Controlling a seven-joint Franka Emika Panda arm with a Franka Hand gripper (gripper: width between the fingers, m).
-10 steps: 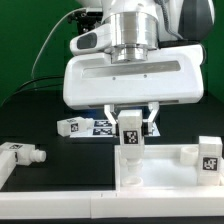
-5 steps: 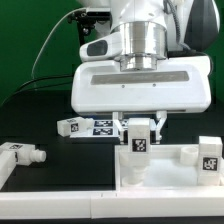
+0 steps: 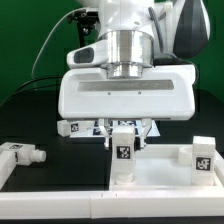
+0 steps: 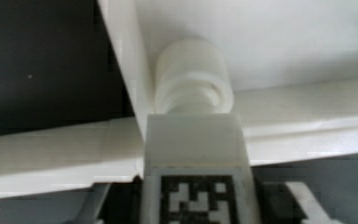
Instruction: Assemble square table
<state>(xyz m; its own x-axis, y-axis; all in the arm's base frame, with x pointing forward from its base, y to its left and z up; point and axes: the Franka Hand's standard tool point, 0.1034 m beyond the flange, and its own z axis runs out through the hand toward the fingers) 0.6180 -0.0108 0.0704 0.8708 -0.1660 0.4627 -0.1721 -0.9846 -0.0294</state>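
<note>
My gripper is shut on a stubby white leg that carries a black-and-white tag. The leg hangs upright, its lower end down on the near left corner of the white square table panel. In the wrist view the same leg runs out from between the fingers toward the panel's rim, and its rounded end lies over a corner of the panel. The socket under the leg is hidden. A second tagged leg stands upright on the panel at the exterior view's right.
Another tagged leg lies on its side on the black table at the exterior view's left. The marker board lies behind the gripper. A long white border bar runs along the front edge.
The gripper first shifted a little to the exterior view's right, then came back left and lower, carrying the leg down onto the panel's corner. The grip has not changed.
</note>
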